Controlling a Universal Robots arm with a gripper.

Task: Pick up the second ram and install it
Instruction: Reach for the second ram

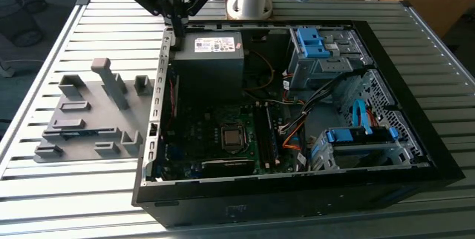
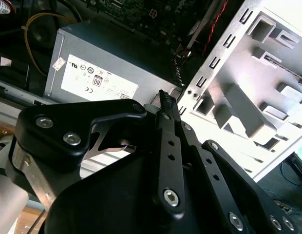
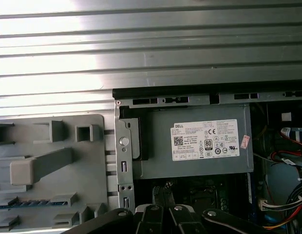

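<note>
The second ram (image 1: 77, 133) is a thin dark strip lying in a slot of the pale grey holder plate (image 1: 82, 155), on the exterior view's left of the open computer case (image 1: 415, 155). The first wrist view shows the ram (image 3: 31, 204) in its slot on the holder plate (image 3: 92, 161). My gripper (image 1: 178, 34) hangs over the case's back corner, above the case wall beside the grey power-supply box (image 1: 210, 55). It is well apart from the ram. Its fingers (image 2: 164, 97) are shut together with nothing between them.
The motherboard (image 1: 222, 133) lies inside the case, with a green stick (image 1: 264, 139) standing in a slot. Blue drive brackets (image 1: 360, 134) and cables fill the exterior view's right side. Tall grey blocks (image 1: 111, 83) rise from the holder plate. The slatted table (image 1: 74, 205) surrounds everything.
</note>
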